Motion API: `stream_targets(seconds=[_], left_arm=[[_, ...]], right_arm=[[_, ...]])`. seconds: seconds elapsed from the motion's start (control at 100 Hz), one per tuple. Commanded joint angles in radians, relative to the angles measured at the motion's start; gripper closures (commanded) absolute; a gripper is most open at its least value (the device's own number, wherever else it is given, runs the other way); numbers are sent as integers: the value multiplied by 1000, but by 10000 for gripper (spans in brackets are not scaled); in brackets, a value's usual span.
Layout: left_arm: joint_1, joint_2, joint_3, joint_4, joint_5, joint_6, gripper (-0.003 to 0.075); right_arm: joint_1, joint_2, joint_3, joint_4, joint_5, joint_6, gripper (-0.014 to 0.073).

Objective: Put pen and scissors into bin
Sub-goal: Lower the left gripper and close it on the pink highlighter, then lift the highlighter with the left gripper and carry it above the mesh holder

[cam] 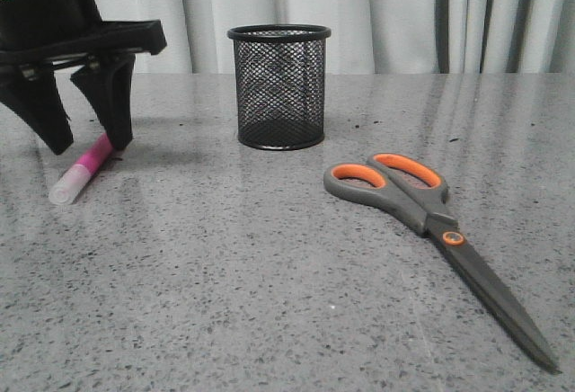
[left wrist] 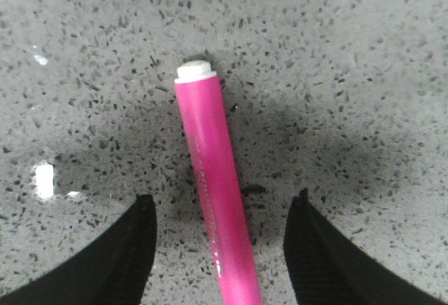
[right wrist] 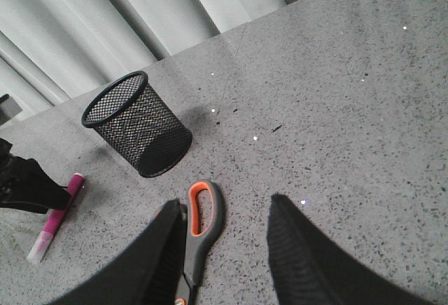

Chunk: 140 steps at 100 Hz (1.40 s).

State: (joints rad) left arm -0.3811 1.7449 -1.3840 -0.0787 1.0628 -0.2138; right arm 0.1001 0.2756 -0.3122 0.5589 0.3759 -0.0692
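- One pen (cam: 83, 170) is straddled on the bench (cam: 225, 302) by the part-open, empty left hand (cam: 88, 140).
- One scissors (cam: 431, 230) lies at four o'clock from the one bin (cam: 279, 86).
- The right hand (right wrist: 220, 249) is part open, empty, off to the side of the scissors.

A grey speckled stone table (cam: 225, 302) fills the lower part of the front view, its polished top scattered with fine dark flecks and giving soft reflections (brightest near its far edge). Behind it hangs a pale grey curtain (cam: 404, 14) in long vertical folds, reaching down to the table's back edge. In the right wrist view the same curtain (right wrist: 105, 18) runs slantwise past the table's far edge (right wrist: 336, 74).
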Motion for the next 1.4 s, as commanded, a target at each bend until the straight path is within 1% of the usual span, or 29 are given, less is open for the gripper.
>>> stream_targets(seconds=[0.0,0.15,0.32,0.76,0.82,0.85,0.87,0.89,0.9,0.91,0.94,0.97,0.99,1.01,1.02,1.1,1.18,1.24,1.32,1.39], left_arm=[[-8,-33,-26,-14,-27,-9,353],[-8,-31,-26,-14,-69,-9,353],[-8,-29,-26,-14,-87,-9,353],[-8,33,-25,-14,-45,-7,353],[-8,36,-25,-18,-37,5,366],[-10,39,-25,-23,-36,18,387],[-10,39,-25,-31,-36,35,412],[-10,39,-25,-41,-38,66,456],[-10,39,-25,-41,-38,66,456],[-13,39,-25,-48,-40,86,499],[-15,39,-25,-54,-46,101,548],[-16,39,-25,-59,-56,112,640],[-17,39,-25,-59,-62,114,678],[-19,39,-25,-61,-74,120,741],[-19,39,-25,-64,-74,124,737],[-31,28,-25,-97,-135,160,740],[-46,-2,-25,-137,-235,199,740],[-65,-42,-25,-150,-363,224,740],[-95,-97,-25,-150,-499,240,739],[-119,-144,-25,-129,-639,243,739]], right_arm=[[0,17,-36,4,-64,-13,336],[0,17,-36,4,-64,-13,336],[0,17,-36,4,-70,-13,336],[0,17,-36,4,-86,-13,336],[0,17,-36,4,-84,-13,336],[0,17,-36,4,-84,-13,336],[0,17,-36,4,-82,-13,336],[0,17,-36,4,-82,-13,336],[0,17,-36,4,-82,-13,336],[0,17,-36,4,-82,-13,336],[0,17,-36,4,-82,-13,336],[0,17,-36,4,-82,-13,336],[0,17,-36,4,-82,-13,336],[0,17,-36,4,-80,-13,336],[0,17,-36,4,-80,-13,336],[0,17,-36,4,-76,-13,336],[0,17,-36,4,-72,-13,336],[0,17,-36,4,-70,-13,336],[0,17,-36,4,-68,-13,336],[0,17,-36,4,-68,-13,336]])
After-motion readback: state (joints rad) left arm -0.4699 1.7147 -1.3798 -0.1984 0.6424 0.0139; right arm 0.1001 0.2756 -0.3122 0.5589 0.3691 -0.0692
